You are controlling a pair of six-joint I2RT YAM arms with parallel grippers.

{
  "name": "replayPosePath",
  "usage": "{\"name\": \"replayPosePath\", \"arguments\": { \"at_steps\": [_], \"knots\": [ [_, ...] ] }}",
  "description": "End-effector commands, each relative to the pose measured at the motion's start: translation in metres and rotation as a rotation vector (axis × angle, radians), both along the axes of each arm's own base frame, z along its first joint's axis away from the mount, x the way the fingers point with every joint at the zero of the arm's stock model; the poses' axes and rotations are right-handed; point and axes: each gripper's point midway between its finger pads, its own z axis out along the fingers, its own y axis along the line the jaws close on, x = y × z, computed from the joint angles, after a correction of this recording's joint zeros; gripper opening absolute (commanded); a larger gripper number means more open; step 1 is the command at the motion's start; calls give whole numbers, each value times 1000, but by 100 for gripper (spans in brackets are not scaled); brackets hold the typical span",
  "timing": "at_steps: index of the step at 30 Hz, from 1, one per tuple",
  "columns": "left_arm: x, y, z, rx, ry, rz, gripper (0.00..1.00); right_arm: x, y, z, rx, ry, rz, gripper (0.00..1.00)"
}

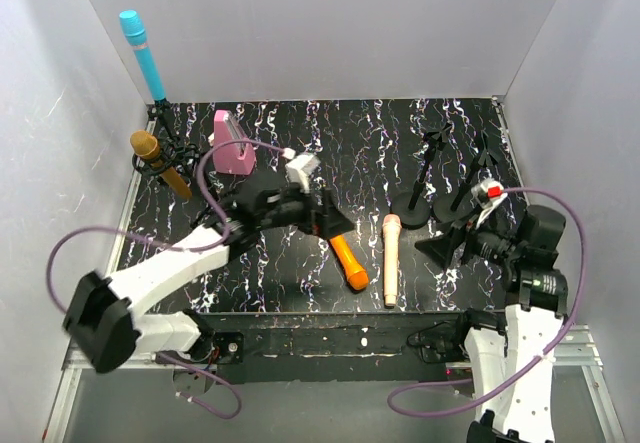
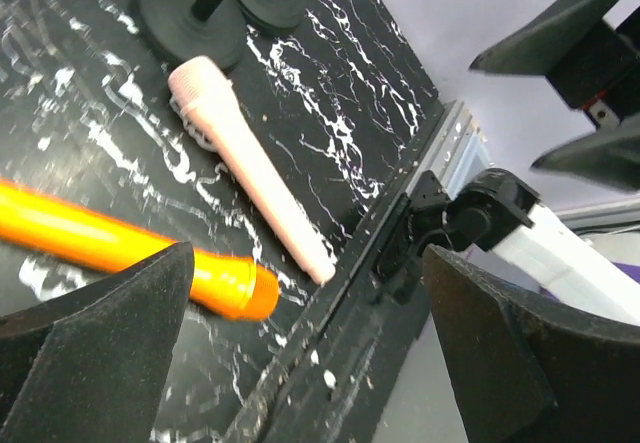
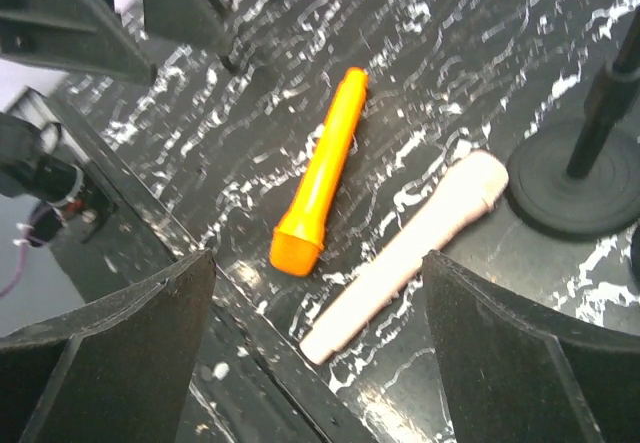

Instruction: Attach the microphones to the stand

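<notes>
Top external view: the cyan-blue microphone [image 1: 146, 55] stands on a stand at the back left corner, head up, and the gold microphone [image 1: 160, 162] sits tilted on a stand just in front of it. The orange microphone [image 1: 349, 260] and the peach-pink microphone [image 1: 391, 259] lie flat on the black marbled mat [image 1: 400, 133], near each other but apart. The peach-pink one runs almost straight front to back, its head towards the round base of an empty stand [image 1: 430, 168], its tail close to the mat's near edge. The orange one lies slanted, its broad end nearest that edge. The left gripper [image 2: 308, 253] hangs spread wide over the orange one, holding nothing. The right gripper [image 3: 318, 255], also spread and empty, faces both from the right.
</notes>
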Motion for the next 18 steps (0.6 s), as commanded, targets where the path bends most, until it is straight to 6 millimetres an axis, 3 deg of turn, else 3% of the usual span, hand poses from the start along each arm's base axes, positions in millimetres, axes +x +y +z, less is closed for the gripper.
{"name": "replayPosePath", "arguments": {
  "at_steps": [1, 6, 11, 18],
  "knots": [
    [37, -57, 6, 54, -233, -32, 98, 16, -17, -26, -93, -85, -91, 87],
    [67, -120, -8, 10, -467, -129, 98, 28, -31, -30, -112, -97, -193, 88],
    [92, -167, -16, -23, -623, -158, 98, 35, -42, -31, -122, -108, -272, 88],
    [117, -203, -36, -41, -746, -134, 93, 48, -55, -39, -148, -106, -341, 85]
  ]
}}
